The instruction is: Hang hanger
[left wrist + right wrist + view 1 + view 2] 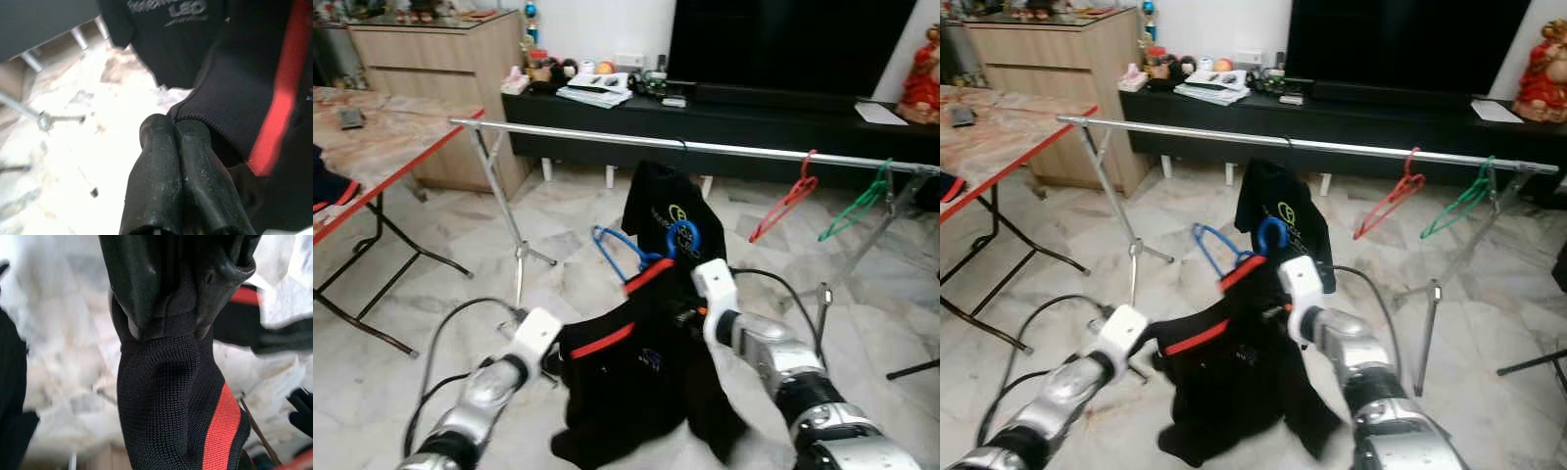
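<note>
In the left eye view, a black garment with red stripes [636, 377] hung low in the middle of the frame, stretched between the left claw [551, 360] at its upper-left edge and the right claw [690, 294] at its upper right, apparently so the blue hanger [625, 253] poking out behind its top could be lifted to the silver clothes rail [705, 147] crossing the upper half. A black printed T-shirt [668, 220] already hung at mid-rail, with a red hanger [785, 206] and a green hanger [857, 206] further right. The garment hid where the blue hanger sat inside it. In the left wrist view, the left claw's fingers [183, 171] were pressed together, pinching the garment's hem. In the right wrist view, the right claw's fingers [142, 284] were clamped on a bunched fold; any hanger inside could not be made out.
</note>
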{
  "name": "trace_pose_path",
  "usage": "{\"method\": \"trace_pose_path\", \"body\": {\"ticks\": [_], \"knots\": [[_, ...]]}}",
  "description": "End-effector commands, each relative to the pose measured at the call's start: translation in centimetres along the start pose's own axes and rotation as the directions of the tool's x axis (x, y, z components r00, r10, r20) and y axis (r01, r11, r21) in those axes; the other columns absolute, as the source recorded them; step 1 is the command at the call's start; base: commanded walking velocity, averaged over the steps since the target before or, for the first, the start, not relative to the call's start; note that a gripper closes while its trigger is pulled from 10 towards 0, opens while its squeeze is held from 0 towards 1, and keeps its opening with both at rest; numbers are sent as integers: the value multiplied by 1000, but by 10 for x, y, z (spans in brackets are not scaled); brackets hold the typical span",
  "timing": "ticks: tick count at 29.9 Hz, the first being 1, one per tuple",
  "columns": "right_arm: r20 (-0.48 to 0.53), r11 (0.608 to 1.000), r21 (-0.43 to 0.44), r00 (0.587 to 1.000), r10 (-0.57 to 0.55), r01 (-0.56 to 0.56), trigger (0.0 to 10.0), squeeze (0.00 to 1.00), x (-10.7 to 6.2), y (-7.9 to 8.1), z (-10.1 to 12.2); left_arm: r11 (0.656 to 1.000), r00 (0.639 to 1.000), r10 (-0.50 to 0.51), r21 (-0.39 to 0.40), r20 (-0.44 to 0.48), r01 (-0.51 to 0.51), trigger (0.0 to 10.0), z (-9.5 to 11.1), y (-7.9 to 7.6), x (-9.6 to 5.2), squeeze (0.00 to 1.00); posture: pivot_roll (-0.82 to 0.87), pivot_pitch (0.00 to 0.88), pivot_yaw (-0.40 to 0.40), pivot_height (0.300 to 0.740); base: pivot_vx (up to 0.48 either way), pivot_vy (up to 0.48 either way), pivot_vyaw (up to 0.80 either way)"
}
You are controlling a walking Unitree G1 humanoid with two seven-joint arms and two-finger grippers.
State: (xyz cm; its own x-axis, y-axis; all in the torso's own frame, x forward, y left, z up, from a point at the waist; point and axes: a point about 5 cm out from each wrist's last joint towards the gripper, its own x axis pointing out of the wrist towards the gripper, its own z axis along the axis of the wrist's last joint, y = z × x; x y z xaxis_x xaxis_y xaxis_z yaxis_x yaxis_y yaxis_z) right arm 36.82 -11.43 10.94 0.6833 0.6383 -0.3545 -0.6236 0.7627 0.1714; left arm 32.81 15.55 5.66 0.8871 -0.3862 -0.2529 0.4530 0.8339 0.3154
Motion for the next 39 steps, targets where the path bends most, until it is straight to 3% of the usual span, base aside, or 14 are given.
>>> {"method": "trace_pose_path", "body": {"ticks": [1, 9, 13, 16, 25, 31, 36, 39], "knots": [[72, 999, -41, 997, -24, 27, 0, 0, -3, -4, 22, 1000, 1000, -2, -20, -15, 2, 10000, -5, 8, -6, 0, 12, 17, -14, 740, 0, 0, 0], [16, 998, 25, 998, -66, 66, 0, 0, -4, -7, -5, 992, 995, -91, -86, -36, 88, 10000, -11, 7, -9, 0, 15, 24, -6, 740, 0, 0, 0], [-110, 992, -67, 988, -111, 104, 0, 0, -8, -9, -34, 985, 987, -147, -105, -58, 140, 10000, -15, 3, -11, 0, 14, 27, -3, 740, 0, 0, 0], [-144, 991, -60, 981, -129, 121, 0, 0, -10, -10, -45, 982, 986, -151, -124, -65, 142, 10000, -17, 2, -12, 0, 13, 30, 0, 740, 0, 0, 0], [-247, 997, -28, 966, -80, 76, 0, 0, -12, 1, -85, 946, 985, -148, -302, -87, 116, 10000, -24, -3, -10, 0, 14, 33, 4, 740, 0, 0, 0], [-290, 997, -74, 957, -9, -13, 0, 0, -15, 8, -97, 934, 976, -196, -321, -94, 156, 10000, -26, -5, -11, 0, 17, 36, 6, 740, 0, 0, 0], [-279, 994, -102, 960, 3, -33, 0, 0, -17, 5, -94, 930, 973, -208, -330, -103, 163, 10000, -27, -6, -11, 0, 13, 35, 7, 740, 0, 0, 0], [-254, 982, -136, 963, 92, -130, 0, 0, -21, 5, -88, 921, 970, -212, -355, -117, 158, 10000, -28, -8, -11, 0, 10, 35, 5, 740, 0, 0, 0]]}}
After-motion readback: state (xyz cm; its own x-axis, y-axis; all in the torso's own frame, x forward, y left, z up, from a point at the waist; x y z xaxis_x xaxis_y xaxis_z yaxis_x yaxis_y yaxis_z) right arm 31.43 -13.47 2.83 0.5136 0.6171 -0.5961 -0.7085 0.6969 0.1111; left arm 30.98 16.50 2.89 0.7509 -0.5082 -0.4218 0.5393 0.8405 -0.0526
